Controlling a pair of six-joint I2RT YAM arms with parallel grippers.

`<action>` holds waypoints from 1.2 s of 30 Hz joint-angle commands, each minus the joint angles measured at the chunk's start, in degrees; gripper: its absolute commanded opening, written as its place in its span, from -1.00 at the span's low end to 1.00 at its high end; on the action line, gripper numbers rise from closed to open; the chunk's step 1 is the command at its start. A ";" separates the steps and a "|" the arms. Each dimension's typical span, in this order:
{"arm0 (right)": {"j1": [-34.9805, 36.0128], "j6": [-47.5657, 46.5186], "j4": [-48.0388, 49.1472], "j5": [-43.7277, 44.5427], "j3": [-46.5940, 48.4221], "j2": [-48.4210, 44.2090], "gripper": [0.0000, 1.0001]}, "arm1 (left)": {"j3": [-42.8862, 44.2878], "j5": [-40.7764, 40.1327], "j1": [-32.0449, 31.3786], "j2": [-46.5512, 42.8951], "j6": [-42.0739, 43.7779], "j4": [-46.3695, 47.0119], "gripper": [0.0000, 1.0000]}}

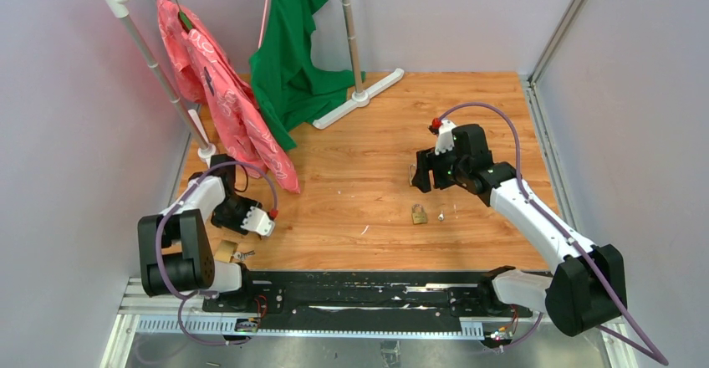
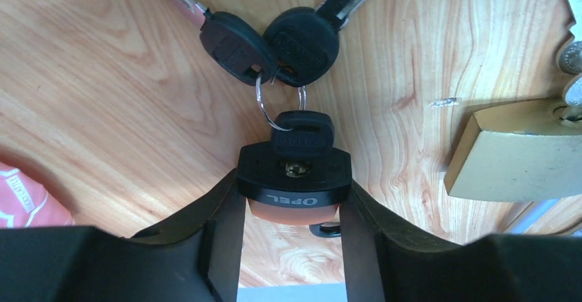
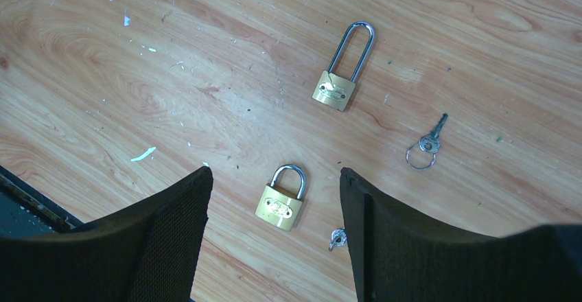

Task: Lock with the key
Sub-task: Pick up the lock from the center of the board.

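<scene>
Left gripper [image 2: 292, 206], at the near left corner of the table [image 1: 468, 117], has its jaws pinching a black plastic-cased padlock [image 2: 294, 178] whose keyway faces 12 o'clock with a black-headed key [image 2: 302, 132] seated in it, the key's long axis running toward 12 and a wire ring [image 2: 281, 106] joining two more keys. Right gripper [image 3: 274, 199] hovers with jaws spread over a small brass padlock [image 3: 280, 206], shackle toward 12; a long-shackle brass padlock [image 3: 336, 89] lies at 1 o'clock, a small metal key [image 3: 429, 141] at 2. The left arm is judged nearer the turn.

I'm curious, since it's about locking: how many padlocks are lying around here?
4: a black padlock gripped by the left gripper, a brass padlock beside it, and a long-shackle padlock and short-shackle padlock below the right gripper.
</scene>
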 commanded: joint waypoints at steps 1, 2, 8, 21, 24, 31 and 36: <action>0.72 -0.86 -1.53 1.03 1.01 -0.28 0.41 | -1.32 6.51 0.48 -0.43 13.98 -2.90 -0.30; 0.70 -0.89 -1.57 1.02 1.07 -0.19 0.41 | -0.92 7.68 0.52 -0.90 13.38 -4.42 -0.42; 0.70 0.39 -1.56 0.80 1.27 -0.35 0.41 | 0.87 14.69 0.21 -4.91 5.68 -11.83 -1.00; 6.89 21.40 12.13 -5.36 6.73 0.59 0.30 | 20.30 18.43 -30.70 -17.34 -57.27 -7.53 -1.00; 13.45 23.30 15.17 -2.50 10.84 3.00 0.46 | 25.10 12.92 -36.44 -16.91 -69.42 -2.08 -1.00; 18.96 32.08 25.04 -10.45 17.66 11.21 0.51 | 29.51 8.86 -45.83 -18.71 -72.09 2.96 -1.00; 22.22 30.58 22.04 -9.23 22.27 14.85 0.39 | 29.61 8.98 -46.70 -17.81 -73.80 4.78 -1.00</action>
